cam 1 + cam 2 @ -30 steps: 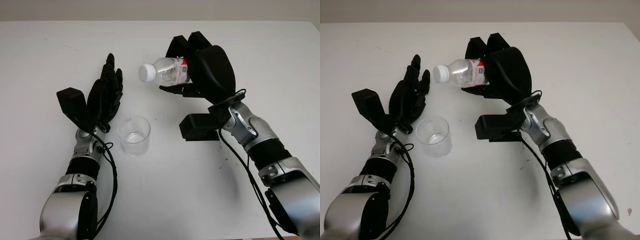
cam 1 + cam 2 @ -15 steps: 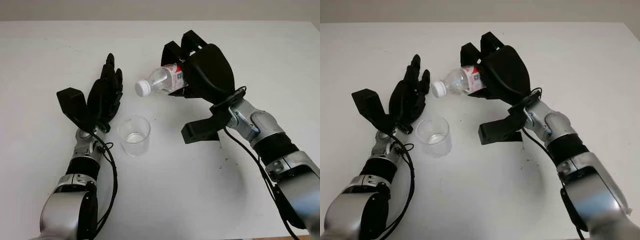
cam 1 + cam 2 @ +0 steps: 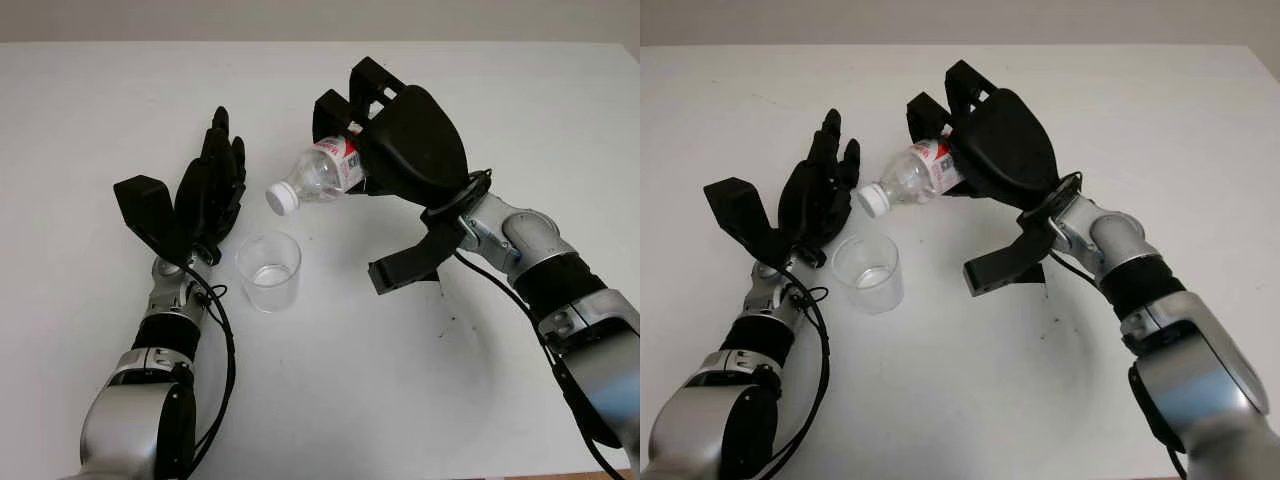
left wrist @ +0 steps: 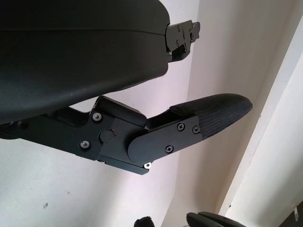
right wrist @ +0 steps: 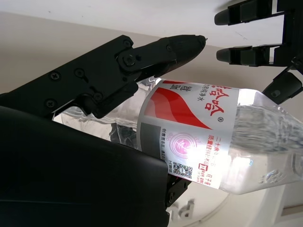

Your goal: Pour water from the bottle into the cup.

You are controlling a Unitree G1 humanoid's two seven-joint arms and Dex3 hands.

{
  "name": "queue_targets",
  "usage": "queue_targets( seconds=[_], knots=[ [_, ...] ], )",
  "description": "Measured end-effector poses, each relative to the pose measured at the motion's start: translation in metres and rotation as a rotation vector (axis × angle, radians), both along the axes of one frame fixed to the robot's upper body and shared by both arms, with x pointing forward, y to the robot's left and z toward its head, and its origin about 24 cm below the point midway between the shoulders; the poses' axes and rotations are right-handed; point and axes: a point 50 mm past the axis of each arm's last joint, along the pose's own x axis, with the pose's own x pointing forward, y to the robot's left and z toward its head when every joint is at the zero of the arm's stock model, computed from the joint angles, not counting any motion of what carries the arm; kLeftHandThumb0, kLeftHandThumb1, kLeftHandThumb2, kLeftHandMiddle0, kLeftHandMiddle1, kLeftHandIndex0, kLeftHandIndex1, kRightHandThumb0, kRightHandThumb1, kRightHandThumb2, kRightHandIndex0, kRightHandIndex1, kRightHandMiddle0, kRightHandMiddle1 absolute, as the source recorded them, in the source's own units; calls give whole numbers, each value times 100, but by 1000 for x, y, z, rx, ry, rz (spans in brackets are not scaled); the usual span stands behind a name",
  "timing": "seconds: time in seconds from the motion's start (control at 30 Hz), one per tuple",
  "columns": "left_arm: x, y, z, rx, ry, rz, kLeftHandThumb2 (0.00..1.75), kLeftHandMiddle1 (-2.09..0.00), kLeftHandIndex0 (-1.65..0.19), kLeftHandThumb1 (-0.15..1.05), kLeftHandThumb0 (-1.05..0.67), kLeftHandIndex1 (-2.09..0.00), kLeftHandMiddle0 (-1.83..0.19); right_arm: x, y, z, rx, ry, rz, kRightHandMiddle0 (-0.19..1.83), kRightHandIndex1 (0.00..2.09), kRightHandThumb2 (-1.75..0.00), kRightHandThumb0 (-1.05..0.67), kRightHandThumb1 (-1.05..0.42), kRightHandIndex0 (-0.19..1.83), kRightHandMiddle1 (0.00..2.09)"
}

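My right hand (image 3: 385, 135) is shut on a clear plastic bottle (image 3: 318, 176) with a red and white label (image 5: 196, 127). The bottle is held in the air, tilted neck down to the left, and its white cap (image 3: 281, 198) is on. The cap hangs just above and slightly behind the clear cup (image 3: 268, 271), which stands upright on the white table (image 3: 90, 110), empty. My left hand (image 3: 207, 190) is open, raised just left of the cup, apart from it.
A black camera mount (image 3: 412, 263) juts from the right wrist low over the table, right of the cup. The table's far edge (image 3: 150, 42) runs along the back.
The right hand has tipped the bottle further, so the capped neck has dropped down and left toward the cup. The left hand and the cup have stayed put.
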Motion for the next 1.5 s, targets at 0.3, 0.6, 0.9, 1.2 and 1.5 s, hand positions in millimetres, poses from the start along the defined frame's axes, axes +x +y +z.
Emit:
queue_targets(
  seconds=[0.3, 0.6, 0.9, 1.2, 1.5],
  knots=[
    [0, 0, 0, -2, -1, 0, 77, 0, 19, 105, -85, 0, 19, -2, 3, 0, 4, -33, 29, 78, 209, -30, -51, -105, 128, 209],
    [0, -1, 0, -2, -2, 1, 77, 0, 19, 105, -85, 0, 19, -6, 6, 2, -60, -157, 101, 53, 209, -43, -52, -105, 119, 209],
    [0, -1, 0, -3, -3, 6, 78, 0, 19, 105, -85, 0, 19, -9, 12, 3, -120, -248, 149, 56, 209, -45, -52, -105, 121, 209],
    [0, -2, 0, -4, -3, 5, 78, 0, 19, 105, -85, 0, 19, -12, 11, 9, -241, -303, 119, 31, 209, -39, -49, -105, 110, 209],
    [0, -1, 0, -5, -5, 4, 78, 0, 19, 105, -84, 0, 19, -13, 14, 9, -257, -307, 132, 16, 209, -26, -46, -105, 108, 205]
  ],
)
